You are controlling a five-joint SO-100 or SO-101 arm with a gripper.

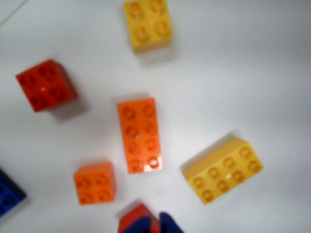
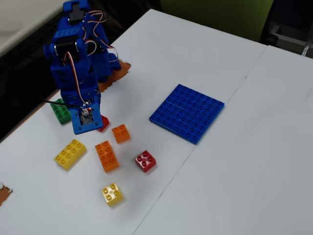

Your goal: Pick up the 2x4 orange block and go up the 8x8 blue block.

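The 2x4 orange block (image 1: 139, 135) lies flat in the middle of the wrist view, its long side running up and down. The fixed view shows the same block (image 2: 106, 155) among loose bricks on the white table. The 8x8 blue block (image 2: 187, 112) lies flat to the right of them. A blue studded corner (image 1: 7, 196) shows at the wrist view's left edge. My gripper (image 1: 155, 225) hovers short of the orange block, only two blurred blue fingertips (image 1: 171, 224) peeking in at the bottom edge. In the fixed view the gripper (image 2: 88, 128) hangs just above the table.
Around the orange block lie a small orange brick (image 1: 95, 183), a red brick (image 1: 46, 85), a small yellow brick (image 1: 147, 23) and a long yellow brick (image 1: 223, 170). Another red brick (image 1: 136, 216) sits under the fingertips. A green brick (image 2: 59, 110) stands by the gripper.
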